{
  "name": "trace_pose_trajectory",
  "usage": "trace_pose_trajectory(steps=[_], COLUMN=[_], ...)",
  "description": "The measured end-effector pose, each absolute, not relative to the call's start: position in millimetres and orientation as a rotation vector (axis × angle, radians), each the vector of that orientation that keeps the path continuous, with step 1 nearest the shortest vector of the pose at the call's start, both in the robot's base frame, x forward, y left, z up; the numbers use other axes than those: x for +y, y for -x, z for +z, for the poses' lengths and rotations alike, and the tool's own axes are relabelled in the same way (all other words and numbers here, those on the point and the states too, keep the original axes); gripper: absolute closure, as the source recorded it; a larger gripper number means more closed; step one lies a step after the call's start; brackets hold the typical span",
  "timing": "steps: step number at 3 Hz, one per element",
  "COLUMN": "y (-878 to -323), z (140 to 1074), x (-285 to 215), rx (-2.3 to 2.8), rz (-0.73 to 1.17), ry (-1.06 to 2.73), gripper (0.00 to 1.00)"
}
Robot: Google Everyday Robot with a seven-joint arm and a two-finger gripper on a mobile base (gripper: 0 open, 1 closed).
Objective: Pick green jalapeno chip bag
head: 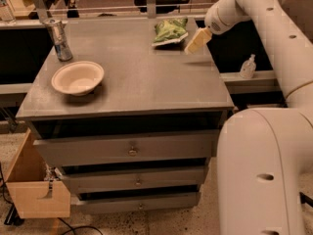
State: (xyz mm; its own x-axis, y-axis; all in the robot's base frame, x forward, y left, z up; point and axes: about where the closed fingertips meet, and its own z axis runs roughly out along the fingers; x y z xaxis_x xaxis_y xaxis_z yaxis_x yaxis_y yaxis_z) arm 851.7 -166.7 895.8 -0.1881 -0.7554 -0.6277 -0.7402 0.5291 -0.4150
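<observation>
My white arm [254, 18] is reaching in from the right over a grey table [146, 82] with three drawers [132, 151] below it; my end effector [198, 40], a cream-coloured wedge at the end of the arm, is hovering near the far right corner of the table, just beside the right edge of the green jalapeno chip bag [170, 32]; I cannot tell whether the end effector is apart or together, and it is not clamped on anything that I can see.

The bag is lying flat at the far side of the table, right of centre, bright green with a whitish front edge; it looks untouched, with a narrow gap showing between it and my end effector.

A cream bowl [78, 77] is sitting near the left front of the table; a silver can [58, 39] is standing behind it at the far left; both are well apart from the bag. A clear bottle [248, 66] is standing on a lower ledge to the right; a cardboard box [34, 190] is sitting on the floor at the left.

I am judging the approach nearly done; closing on the bag and lifting it are both left to do.
</observation>
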Motion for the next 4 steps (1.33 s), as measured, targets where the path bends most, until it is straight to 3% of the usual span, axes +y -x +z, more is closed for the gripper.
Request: trace_pose_trajectory(steps=[2,3,4], y=[-860.1,-865.1,-869.9], z=[879.6,874.1,878.3], x=[-115.3,-103.7,-102.4], rx=[1.889,1.875,1.865], rz=[0.088,0.103,0.105], ry=[1.326,1.35,1.328], gripper=[0.0,0.16,0.39])
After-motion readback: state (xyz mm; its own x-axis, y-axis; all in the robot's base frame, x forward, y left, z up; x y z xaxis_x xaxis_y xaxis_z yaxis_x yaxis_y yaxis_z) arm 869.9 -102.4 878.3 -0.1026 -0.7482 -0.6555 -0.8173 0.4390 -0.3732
